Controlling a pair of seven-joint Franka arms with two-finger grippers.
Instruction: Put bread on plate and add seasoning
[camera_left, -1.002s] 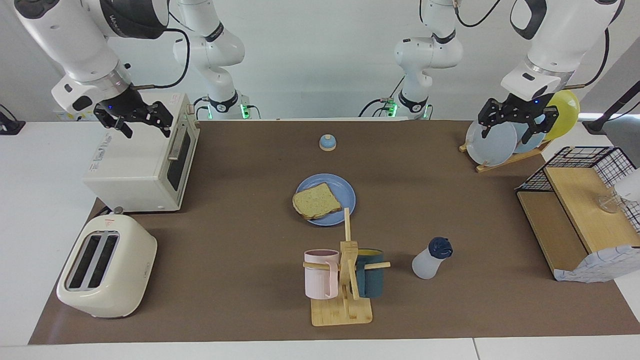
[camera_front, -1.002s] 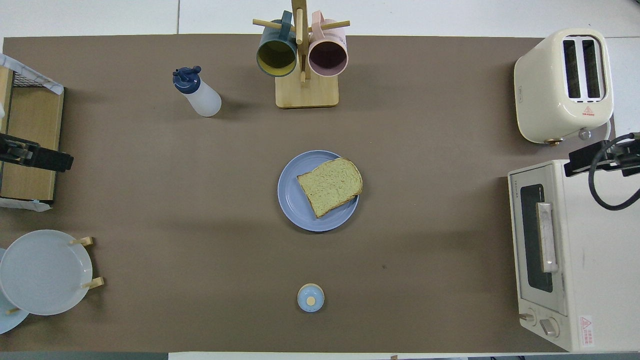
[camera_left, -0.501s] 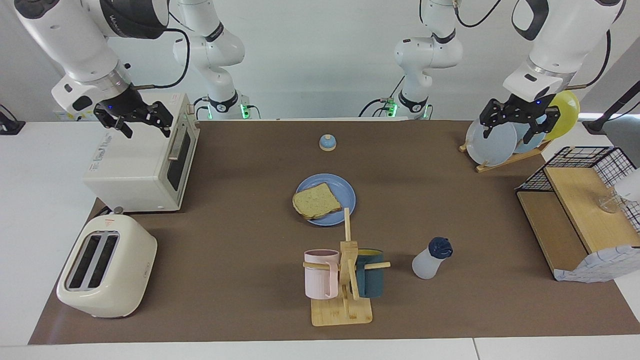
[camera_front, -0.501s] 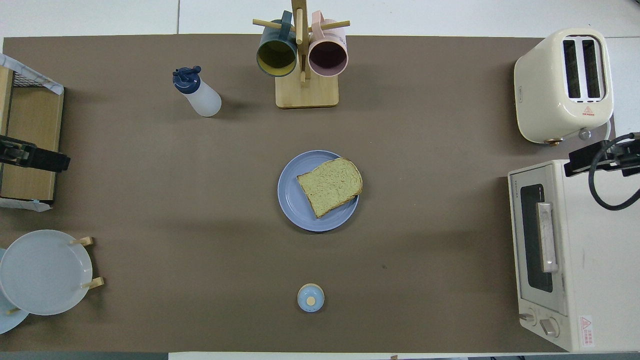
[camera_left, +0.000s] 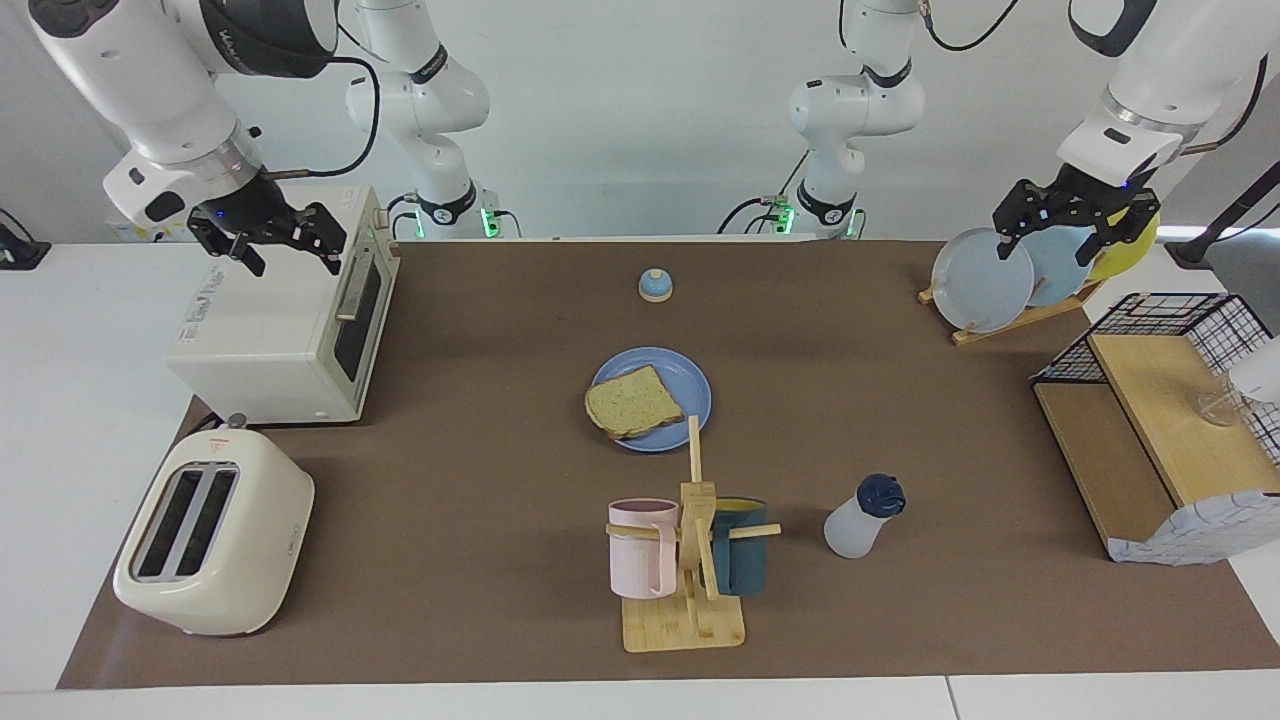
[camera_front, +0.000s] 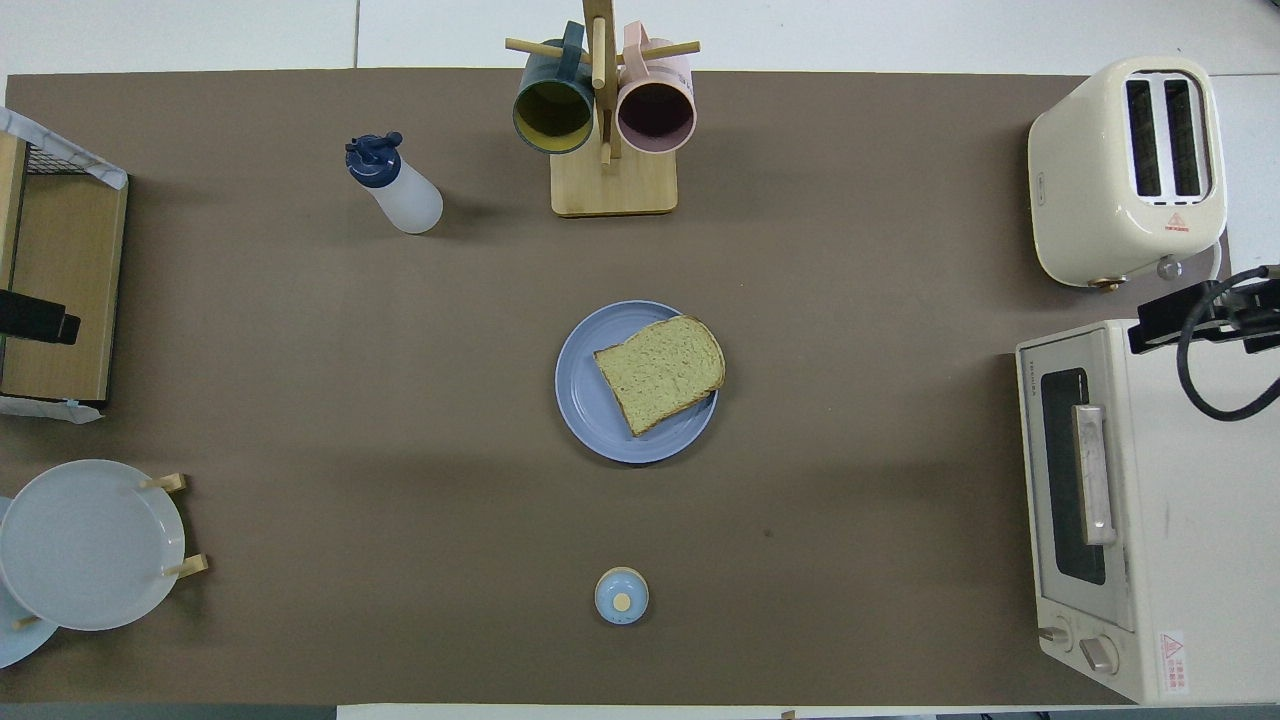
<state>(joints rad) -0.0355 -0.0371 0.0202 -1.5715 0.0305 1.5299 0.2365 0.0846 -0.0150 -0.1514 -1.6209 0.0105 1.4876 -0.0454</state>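
The bread (camera_left: 632, 402), a tan speckled slice, lies on the round blue plate (camera_left: 695, 385) in the middle of the mat, one corner over the rim; the overhead view shows the bread (camera_front: 660, 370) on the plate (camera_front: 590, 405) too. The seasoning (camera_left: 860, 520), a white bottle with a navy cap, stands farther from the robots, beside the mug rack toward the left arm's end. My left gripper (camera_left: 1066, 225) hangs open and empty above the wire shelf, beside the plate rack. My right gripper (camera_left: 288, 250) hangs open and empty over the toaster oven.
A toaster oven (camera_left: 280, 320) and a cream toaster (camera_left: 210, 530) stand at the right arm's end. A wooden mug rack (camera_left: 690, 560) holds two mugs. A small bell (camera_left: 655, 285) sits near the robots. A plate rack (camera_left: 1000, 280) and a wire shelf (camera_left: 1150, 420) are at the left arm's end.
My left gripper has risen and drawn back toward its own end of the table. The right arm, bread, plate and bottle have not moved.
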